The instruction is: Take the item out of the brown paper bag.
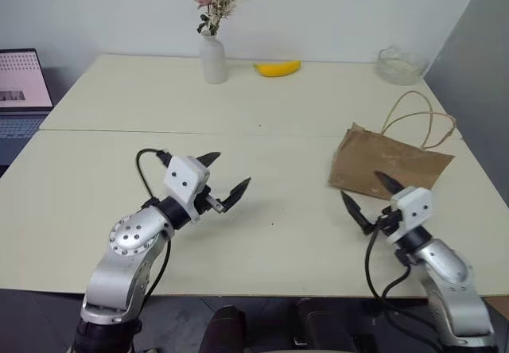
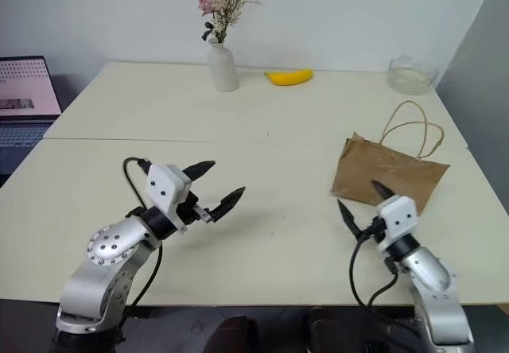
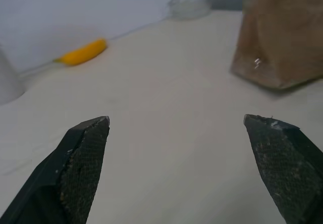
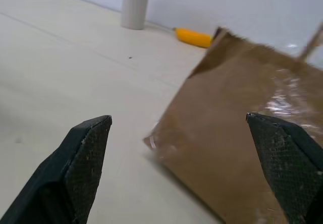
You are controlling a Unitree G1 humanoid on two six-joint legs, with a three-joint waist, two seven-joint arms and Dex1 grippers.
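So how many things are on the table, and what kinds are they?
Brown paper bag: 1
Banana: 1
White vase with dried flowers: 1
Clear glass bowl: 1
Total: 4 things on the table
The laptop sits off to the side, so it is not counted.

1. The left arm reaches forward from the lower left, forearm angled up and toward the centre.
2. The left gripper (image 1: pixel 225 177) points roughly level, forward and to the right; its two black fingers are spread wide, holding nothing.
3. The right arm rises from the lower right.
4. The right gripper (image 1: pixel 368 197) points forward and leftward, fingers spread wide, empty.
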